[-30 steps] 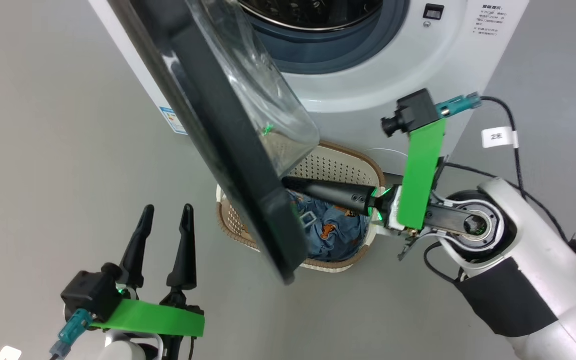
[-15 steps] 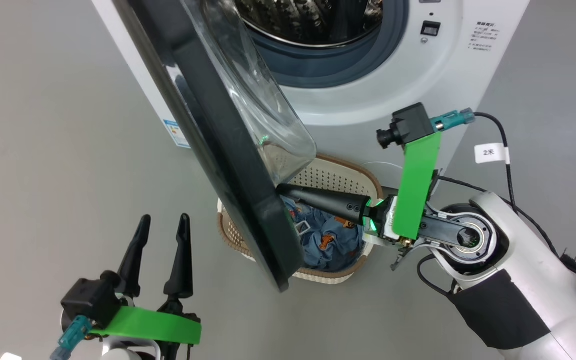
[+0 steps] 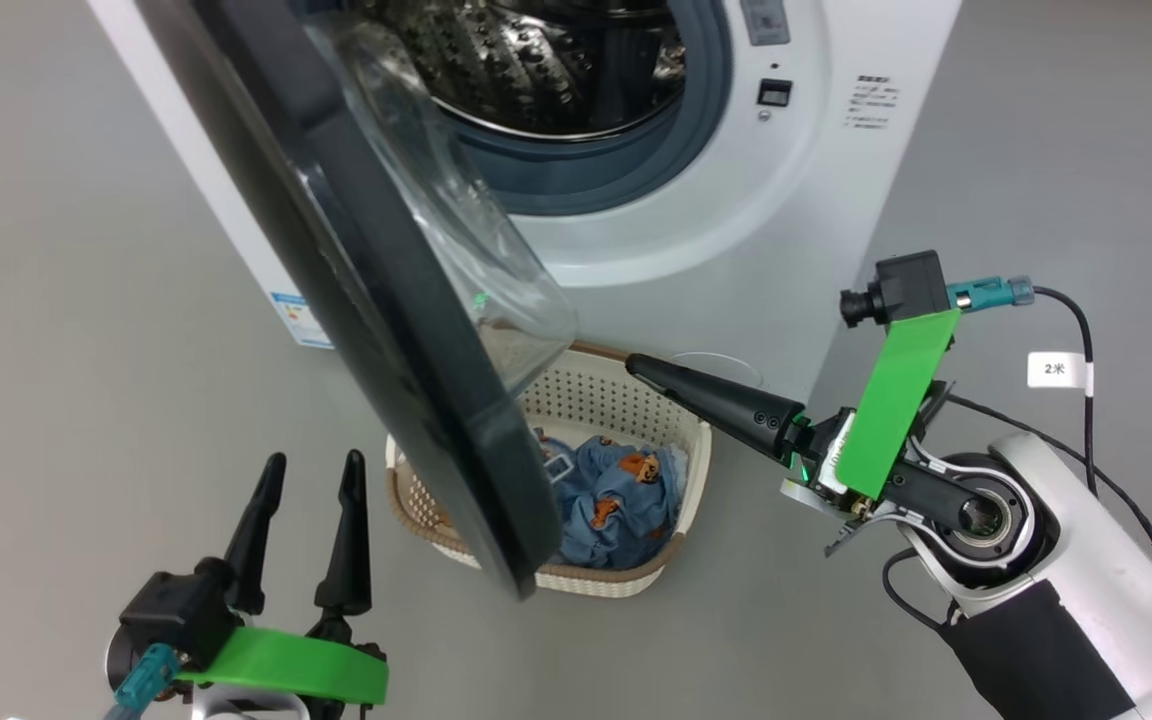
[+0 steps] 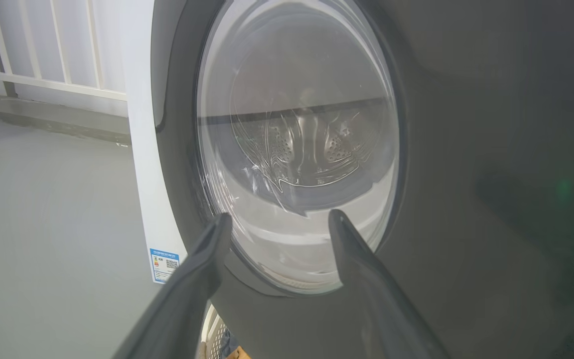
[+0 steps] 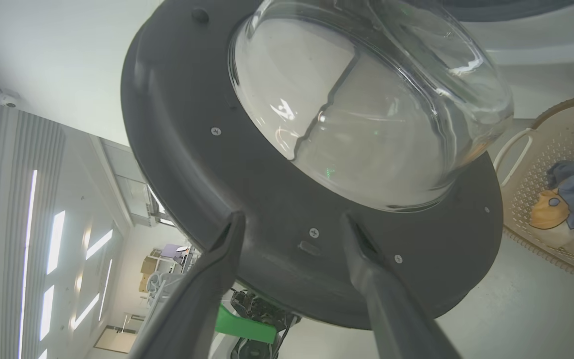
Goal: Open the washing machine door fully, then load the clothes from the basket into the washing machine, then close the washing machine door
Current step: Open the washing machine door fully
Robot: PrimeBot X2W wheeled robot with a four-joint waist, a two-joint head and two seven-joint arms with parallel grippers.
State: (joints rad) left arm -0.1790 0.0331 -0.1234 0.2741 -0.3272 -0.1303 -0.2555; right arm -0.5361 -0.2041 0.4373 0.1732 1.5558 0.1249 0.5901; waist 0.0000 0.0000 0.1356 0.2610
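right gripper (image 5: 292,218) spread wide and empty, near the washing machine door (image 5: 182,149)

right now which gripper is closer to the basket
the right gripper: its fingers hover by the far rim of the basket, while the left gripper sits on the other side of the door

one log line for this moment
washing machine door: partly open | left gripper: open | right gripper: open, by door's inner face | clothes: in basket
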